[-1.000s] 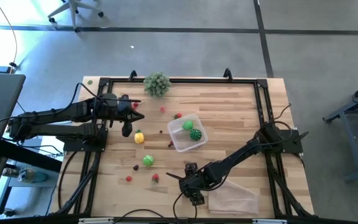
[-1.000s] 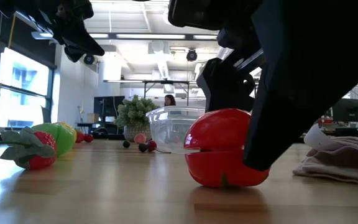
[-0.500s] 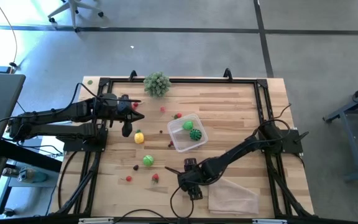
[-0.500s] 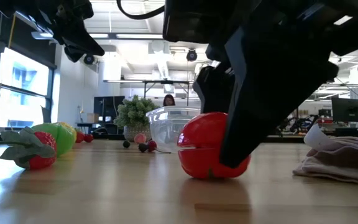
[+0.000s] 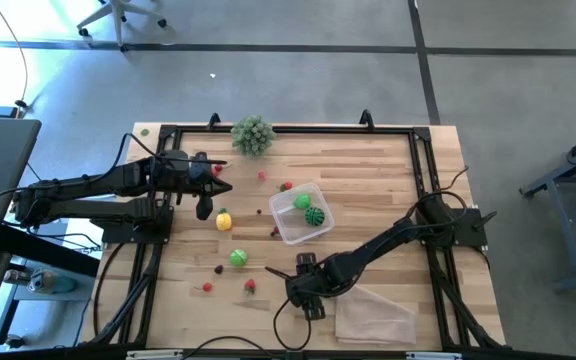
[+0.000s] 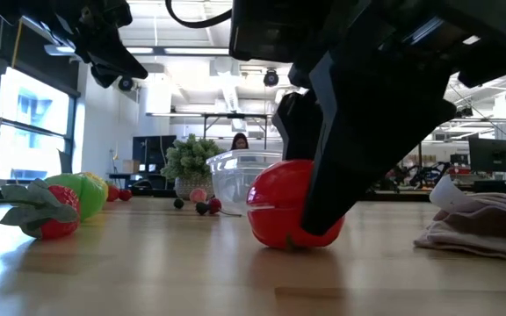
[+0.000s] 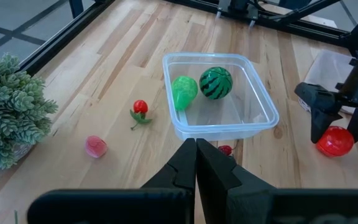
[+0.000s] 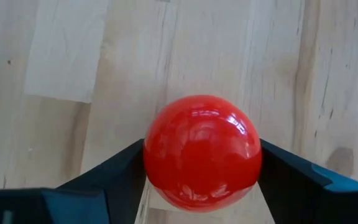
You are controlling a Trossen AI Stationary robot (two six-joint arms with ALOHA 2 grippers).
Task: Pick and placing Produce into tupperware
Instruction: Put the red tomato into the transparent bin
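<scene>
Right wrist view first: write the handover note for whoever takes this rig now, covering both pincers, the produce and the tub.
Right pincer: down at the near table edge, fingers on both sides of the red tomato, which sits on the wood.
Left pincer: shut, empty, hanging above the table's left side.
Done: green fruit and striped melon ball lie in the tupperware.
Left: the tomato, plus loose pieces on the wood: a small red one with a green stem, a pink one, a yellow one, a green one and small red ones nearby.
</scene>
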